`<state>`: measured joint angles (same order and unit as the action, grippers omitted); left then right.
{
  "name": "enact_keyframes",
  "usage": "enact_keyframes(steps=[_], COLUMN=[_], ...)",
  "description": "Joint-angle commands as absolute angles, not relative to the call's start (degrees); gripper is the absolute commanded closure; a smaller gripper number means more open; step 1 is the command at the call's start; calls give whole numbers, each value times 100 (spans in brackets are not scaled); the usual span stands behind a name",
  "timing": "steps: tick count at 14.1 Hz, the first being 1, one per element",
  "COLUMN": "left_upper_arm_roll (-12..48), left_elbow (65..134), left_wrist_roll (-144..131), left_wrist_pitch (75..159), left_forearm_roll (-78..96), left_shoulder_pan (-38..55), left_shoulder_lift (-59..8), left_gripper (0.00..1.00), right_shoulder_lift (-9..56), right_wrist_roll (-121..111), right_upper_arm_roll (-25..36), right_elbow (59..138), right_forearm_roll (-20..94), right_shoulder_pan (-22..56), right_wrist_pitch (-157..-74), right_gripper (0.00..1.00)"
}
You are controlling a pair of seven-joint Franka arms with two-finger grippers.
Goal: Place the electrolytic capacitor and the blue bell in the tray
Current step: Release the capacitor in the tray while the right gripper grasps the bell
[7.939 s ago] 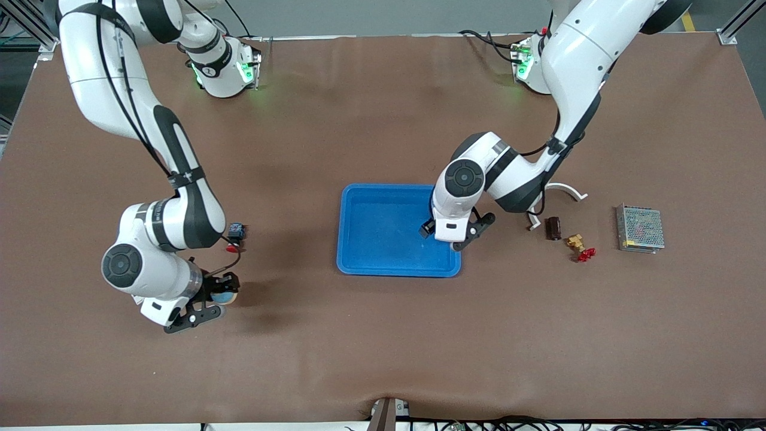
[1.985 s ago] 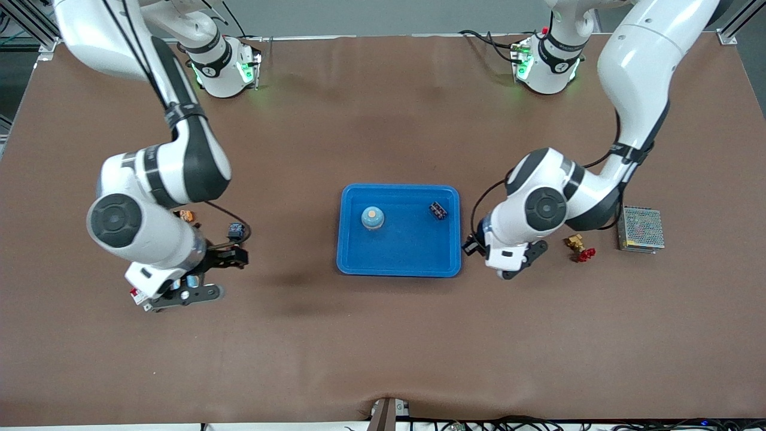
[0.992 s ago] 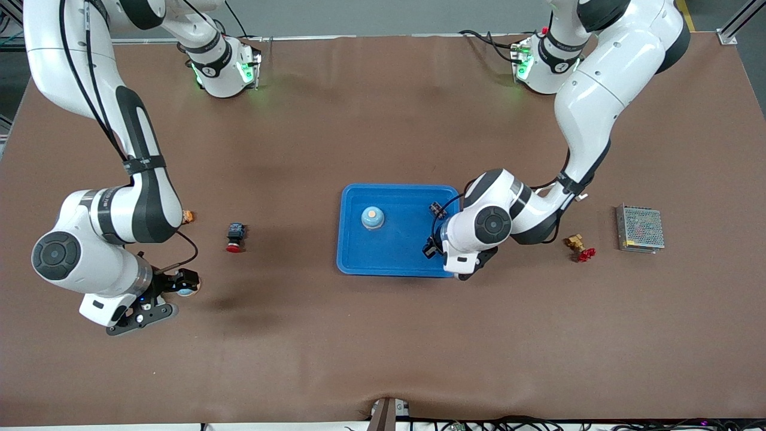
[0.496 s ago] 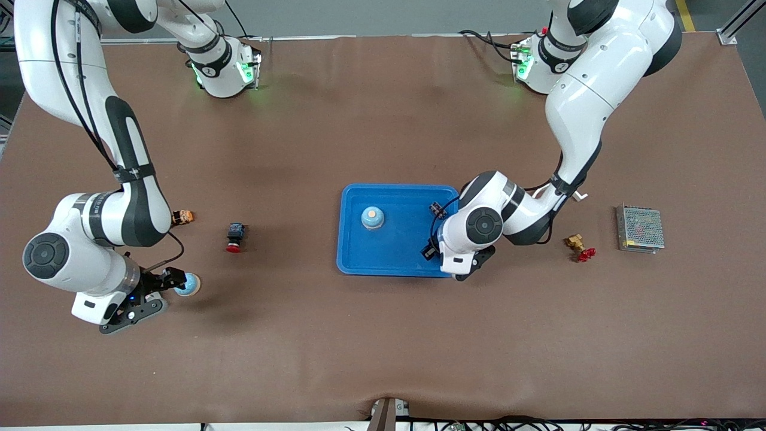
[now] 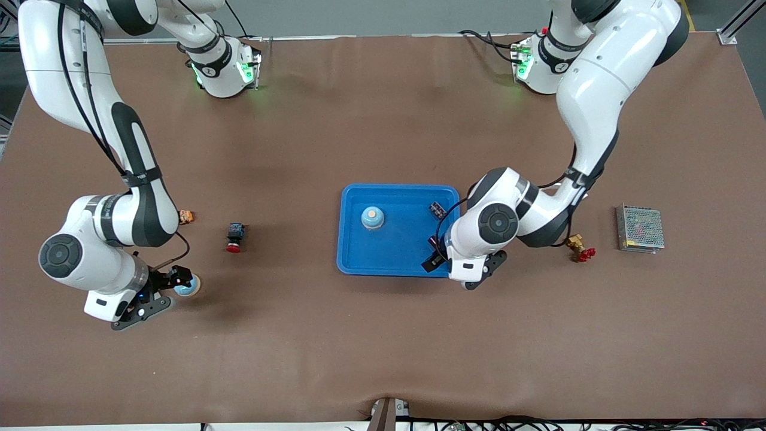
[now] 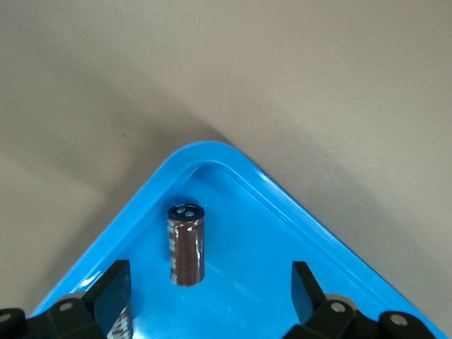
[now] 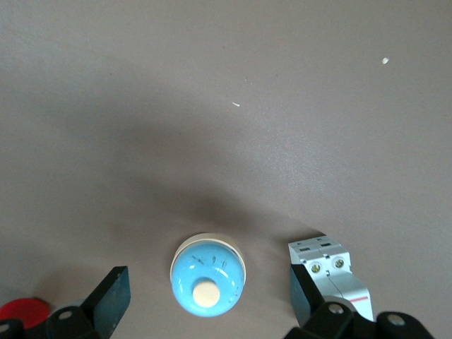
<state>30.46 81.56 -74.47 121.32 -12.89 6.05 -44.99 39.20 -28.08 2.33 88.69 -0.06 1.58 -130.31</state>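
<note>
- A bright-blue tray (image 5: 398,257) sits mid-tabletop, bare brown table surface (image 5: 383,347) open on all its sides.
- The left gripper (image 5: 456,267) hangs over the tray's corner that is nearest the front camera at the left arm's end, fingers (image 6: 113,289) spread wide and holding nothing.
- Seen from the left wrist, a brown electrolytic capacitor (image 6: 186,244) lies on its side in that rounded tray corner, just inside the raised rim, apart from both fingers.
- A second dark capacitor (image 5: 437,209) lies in the tray near the edge at the left arm's end, farther from the front camera.
- A blue bell (image 5: 372,218) with a pale button stands inside the tray, toward the rim at the right arm's end and clear of it.
- The right gripper (image 5: 160,293) is low over the tabletop toward the right arm's end, jaws wide and empty.
- Between its fingers in the right wrist view sits another blue bell (image 7: 208,275), on the table and well apart from the tray.
- A white circuit breaker (image 7: 332,275) stands just beside that bell.
- A red-capped pushbutton (image 5: 234,237) and a small orange part (image 5: 187,216) lie between the right arm and the tray.
- A brass fitting with a red handle (image 5: 579,248) and a metal mesh box (image 5: 640,228) rest at the left arm's end of the tabletop.
</note>
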Motion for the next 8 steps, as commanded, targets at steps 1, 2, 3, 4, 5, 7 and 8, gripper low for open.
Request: enact_keyframes(steps=[1, 2, 3, 4, 5, 7, 8], left_upper_arm_roll=[2971, 2979, 2979, 2979, 2979, 2979, 2979], left_elbow=[8226, 8235, 8235, 8244, 8244, 8253, 8253], left_wrist_roll=[-6937, -6630, -6349, -6067, -5769, -5171, -4890], left_wrist_pitch=[11656, 11454, 11243, 11059, 10874, 10496, 10338], left_forearm_roll=[-1309, -1301, -1301, -1301, -1301, -1301, -1301], left_shoulder_pan=[467, 344, 256, 133, 45, -210, -333], left_shoulder_lift=[-3852, -3693, -3517, -3359, -3210, -2954, -2831], left_gripper=[0, 0, 0, 0, 0, 0, 0], right_shoulder_lift=[3885, 3893, 3894, 3920, 3955, 3981, 3990], right_wrist_roll=[-3050, -3050, -3085, -3189, -3225, -3243, -3243], right_upper_arm_roll=[114, 114, 114, 114, 114, 114, 106], right_elbow=[9026, 9035, 9035, 9035, 9035, 9035, 9044], right_forearm_roll=[-9, -9, -9, -9, -9, -9, -9], right_shoulder_pan=[0, 0, -17, -44, -53, -79, -79], right_wrist_pitch=[-13201, -13210, -13210, -13227, -13262, -13289, -13289], right_gripper=[0, 0, 0, 0, 0, 0, 0])
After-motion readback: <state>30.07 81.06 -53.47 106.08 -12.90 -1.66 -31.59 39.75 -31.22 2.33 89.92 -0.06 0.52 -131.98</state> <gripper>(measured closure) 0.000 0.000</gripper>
